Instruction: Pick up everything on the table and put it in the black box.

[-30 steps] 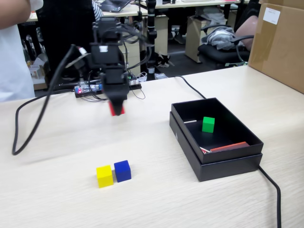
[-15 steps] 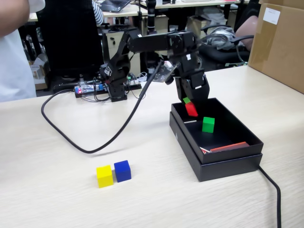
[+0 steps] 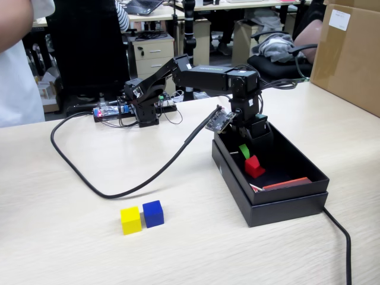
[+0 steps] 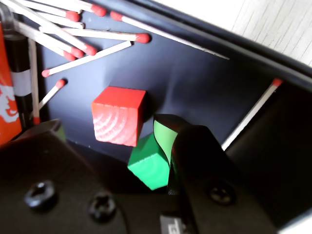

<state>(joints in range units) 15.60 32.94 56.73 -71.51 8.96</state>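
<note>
Fixed view: our gripper (image 3: 248,147) is down inside the black box (image 3: 279,205), jaws apart, nothing held. Red cube (image 3: 255,167) sits on the box floor just below the tips. Yellow cube (image 3: 130,219) and blue cube (image 3: 153,213) sit side by side, touching, on the table (image 3: 71,237), well apart from the box, off to the image-left and nearer the camera. We judge that's the direction the next reach goes.

Wrist view: red cube (image 4: 119,123) and green cube (image 4: 149,162) lie on the box floor, corner to corner, beside loose matches (image 4: 90,56). Both cubes clear of the jaws.
</note>
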